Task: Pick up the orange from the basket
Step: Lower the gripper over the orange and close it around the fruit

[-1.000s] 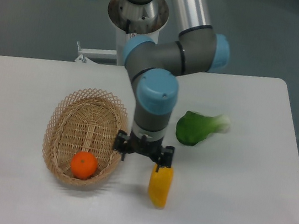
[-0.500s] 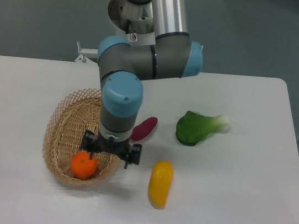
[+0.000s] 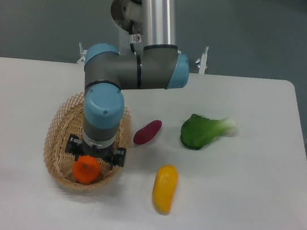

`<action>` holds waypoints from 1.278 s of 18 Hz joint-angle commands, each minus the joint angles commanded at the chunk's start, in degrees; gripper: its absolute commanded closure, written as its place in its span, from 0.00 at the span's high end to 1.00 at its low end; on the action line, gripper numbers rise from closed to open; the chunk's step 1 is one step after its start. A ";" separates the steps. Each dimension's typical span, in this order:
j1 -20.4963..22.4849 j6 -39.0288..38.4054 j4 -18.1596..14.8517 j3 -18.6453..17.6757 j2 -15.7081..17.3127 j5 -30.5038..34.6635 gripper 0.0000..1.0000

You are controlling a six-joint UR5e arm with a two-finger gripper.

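One smooth round orange (image 3: 86, 169) sits at the lower end of the oval woven wicker basket (image 3: 58, 136), lower left of the frame. Directly over it hangs the gripper (image 3: 93, 158), its fingers in view on either side, wide open and not yet touching the fruit. On the white tabletop (image 3: 246, 191) lie a glossy elongated yellow fruit (image 3: 164, 188), a purple sweet potato (image 3: 147, 132) and a leafy green vegetable (image 3: 204, 131). No writing is legible.

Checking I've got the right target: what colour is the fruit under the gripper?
Bright orange, seen in the fixed camera view, inside the basket.
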 joint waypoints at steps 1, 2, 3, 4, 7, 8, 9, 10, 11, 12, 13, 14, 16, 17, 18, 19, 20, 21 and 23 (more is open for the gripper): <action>-0.09 -0.09 0.09 0.00 -0.44 0.09 1.00; -0.35 -0.18 0.18 0.00 -0.70 0.09 1.00; -0.70 -0.18 0.35 0.00 -1.14 0.17 1.00; -1.05 -0.18 0.44 0.00 -1.67 0.18 1.00; -1.32 -0.27 0.53 0.26 -2.81 0.17 1.00; -1.41 -0.27 0.62 0.35 -2.99 0.09 1.00; -1.41 -0.18 0.70 0.53 -3.08 0.09 1.00; -1.41 -0.09 0.79 0.53 -3.25 0.09 1.00; -1.49 -0.09 0.79 0.61 -3.51 0.09 1.00; -1.67 -0.09 0.97 0.79 -3.69 0.35 1.00; -1.84 -0.18 0.79 1.05 -3.78 1.74 1.00; -1.93 -0.18 0.70 1.05 -3.87 2.37 0.96; -1.93 -0.27 0.70 0.88 -3.87 2.55 0.81; -1.93 -0.35 0.62 0.88 -3.69 2.55 0.75; -2.19 -0.61 0.62 0.97 -3.52 2.55 0.67; -2.46 -1.57 0.62 1.05 -3.26 2.55 0.57; -2.46 -1.76 0.44 1.14 -2.82 2.55 0.50; -2.46 -1.76 0.35 1.14 -1.51 2.46 0.48; -2.37 -1.67 -0.09 1.05 0.17 2.11 0.47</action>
